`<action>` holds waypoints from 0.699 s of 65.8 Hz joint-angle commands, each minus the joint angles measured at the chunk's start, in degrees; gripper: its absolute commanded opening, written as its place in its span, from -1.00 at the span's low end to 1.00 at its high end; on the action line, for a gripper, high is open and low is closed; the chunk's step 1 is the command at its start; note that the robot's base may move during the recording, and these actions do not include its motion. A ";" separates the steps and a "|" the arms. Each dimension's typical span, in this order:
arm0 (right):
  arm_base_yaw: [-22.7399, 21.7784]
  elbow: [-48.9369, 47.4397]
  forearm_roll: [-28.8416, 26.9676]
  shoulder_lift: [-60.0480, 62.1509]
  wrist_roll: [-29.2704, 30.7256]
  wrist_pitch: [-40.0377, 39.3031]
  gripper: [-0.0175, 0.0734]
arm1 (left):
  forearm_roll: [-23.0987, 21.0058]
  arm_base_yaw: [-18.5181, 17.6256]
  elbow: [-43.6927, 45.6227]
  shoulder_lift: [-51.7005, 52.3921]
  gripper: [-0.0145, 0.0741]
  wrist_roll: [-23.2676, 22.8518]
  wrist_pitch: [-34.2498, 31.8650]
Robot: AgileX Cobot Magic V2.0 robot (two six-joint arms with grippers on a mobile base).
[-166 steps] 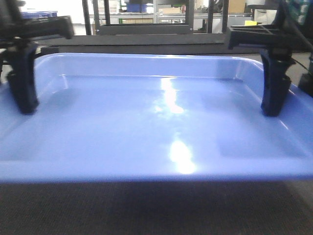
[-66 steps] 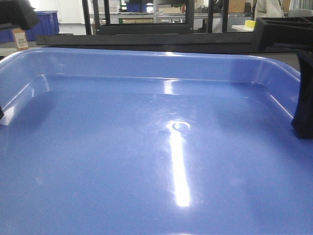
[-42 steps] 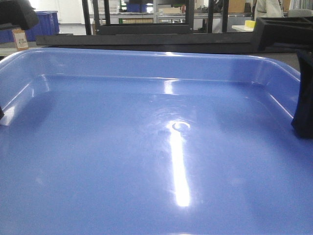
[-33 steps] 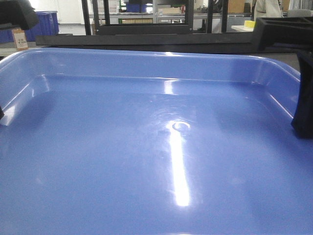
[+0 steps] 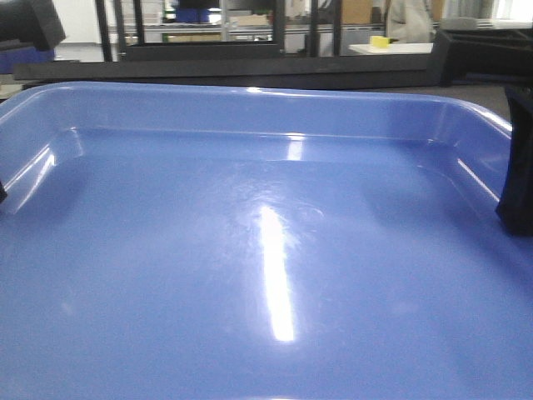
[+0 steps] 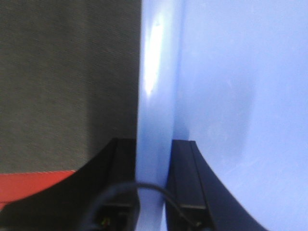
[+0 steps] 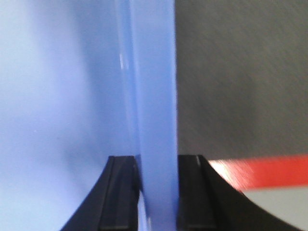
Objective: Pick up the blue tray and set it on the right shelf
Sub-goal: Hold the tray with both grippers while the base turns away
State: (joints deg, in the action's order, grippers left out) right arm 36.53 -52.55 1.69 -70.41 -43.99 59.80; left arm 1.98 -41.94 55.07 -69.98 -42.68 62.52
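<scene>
Blue tray fills the front view, close to the camera, with a bright streak of light on its floor. The wrist views show the grip: the left pincer is clamped on the left rim, and the right pincer is clamped on the right rim. Dark worktop and a red strip show beside the rims.

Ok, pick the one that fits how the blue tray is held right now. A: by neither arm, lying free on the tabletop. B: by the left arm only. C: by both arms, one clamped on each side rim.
C: in the wrist views the left jaws sit closed on either side of the blue tray at its left rim, and the right jaws do the same at its right rim.
</scene>
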 commanded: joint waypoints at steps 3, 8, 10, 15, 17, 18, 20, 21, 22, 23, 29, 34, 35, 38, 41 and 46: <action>0.28 -1.65 -0.31 1.57 -0.51 -2.51 -0.17 | -1.12 -0.60 1.56 1.52 -0.67 -1.18 -2.43; 0.28 -1.65 -0.31 1.57 -0.51 -2.51 -0.17 | -1.42 -0.60 1.56 1.52 -0.67 -1.18 -2.43; 0.28 -1.65 -0.31 1.57 -0.51 -2.51 -0.17 | -1.61 -0.60 1.56 1.52 -0.67 -1.18 -2.43; 0.28 -1.65 -0.31 1.57 -0.51 -2.51 -0.17 | -1.98 -0.60 1.56 1.52 -0.67 -1.18 -2.43; 0.28 -1.65 -0.31 1.57 -0.51 -2.51 -0.17 | -2.30 -0.60 1.56 1.52 -0.67 -1.18 -2.43; 0.28 -1.65 -0.31 1.57 -0.51 -2.51 -0.17 | -2.29 -0.60 1.56 1.52 -0.67 -1.18 -2.43; 0.28 -1.65 -0.31 1.57 -0.51 -2.51 -0.17 | -2.29 -0.60 1.56 1.52 -0.67 -1.18 -2.43; 0.28 -1.65 -0.31 1.57 -0.51 -2.51 -0.17 | -2.29 -0.60 1.56 1.52 -0.67 -1.18 -2.43; 0.28 -1.65 -0.31 1.57 -0.51 -2.51 -0.17 | -2.29 -0.60 1.56 1.52 -0.67 -1.18 -2.43; 0.28 -1.65 -0.31 1.57 -0.51 -2.51 -0.17 | -2.29 -0.60 1.56 1.52 -0.67 -1.18 -2.43; 0.28 -1.65 -0.31 1.57 -0.51 -2.48 -0.17 | -2.29 -0.60 1.56 1.52 -0.67 -1.18 -2.43; 0.28 -1.65 -0.31 1.57 -0.51 -2.48 -0.17 | -2.29 -0.60 1.56 1.52 -0.67 -1.18 -2.43; 0.28 -1.65 -0.31 1.57 -0.51 -2.48 -0.17 | -2.29 -0.60 1.56 1.52 -0.67 -1.18 -2.43; 0.28 -1.65 -0.31 1.57 -0.51 -2.48 -0.17 | -2.29 -0.60 1.56 1.52 -0.67 -1.18 -2.43; 0.28 -1.65 -0.31 1.57 -0.51 -2.48 -0.17 | -2.29 -0.60 1.56 1.52 -0.67 -1.18 -2.43; 0.28 -1.65 -0.31 1.57 -0.51 -2.44 -0.17 | -2.29 -0.60 1.56 1.52 -0.67 -1.18 -2.43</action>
State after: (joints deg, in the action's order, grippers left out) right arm 36.53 -52.55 1.82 -70.41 -43.99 59.80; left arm 1.50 -41.94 55.07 -69.89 -42.68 62.52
